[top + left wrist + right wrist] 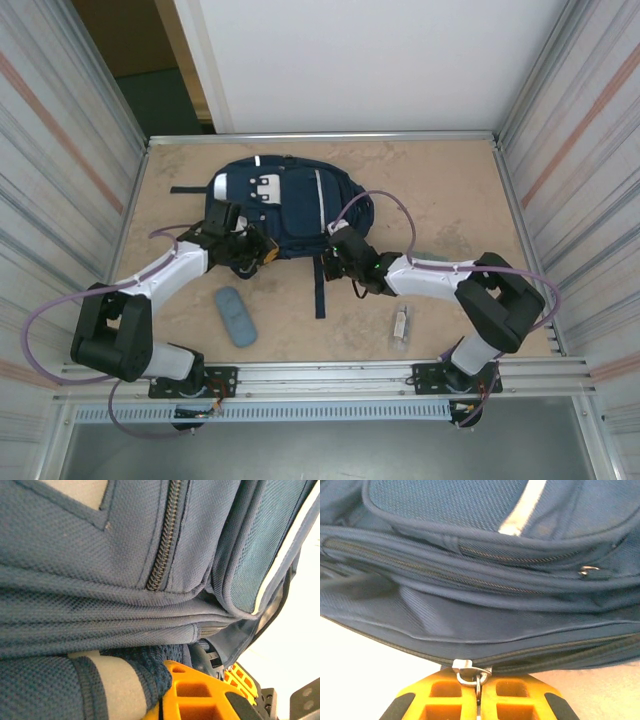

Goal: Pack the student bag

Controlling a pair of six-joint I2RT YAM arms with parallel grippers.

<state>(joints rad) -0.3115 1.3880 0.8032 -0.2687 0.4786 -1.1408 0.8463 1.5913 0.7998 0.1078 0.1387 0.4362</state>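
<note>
The student bag [285, 205] is laid flat at the upper centre of the bench [450, 190], with no compartment seen open, so packing is judged barely begun. At its lower left edge the left gripper [248, 252] is set with jaws clamped on a fold of bag fabric. At its lower right the right gripper [479, 700] is set with jaws pinched on a metal zip pull [469, 672]. A blue-grey case [235, 316] and a small pale item [401, 325] are seen unpacked below it.

The large navy-blue fabric backpack [285, 205] lies flat on the tan tabletop [440, 190], left of centre toward the far edge. Its white patches and thin white lines face up. A dark strap [320, 290] trails toward the near edge.
</note>
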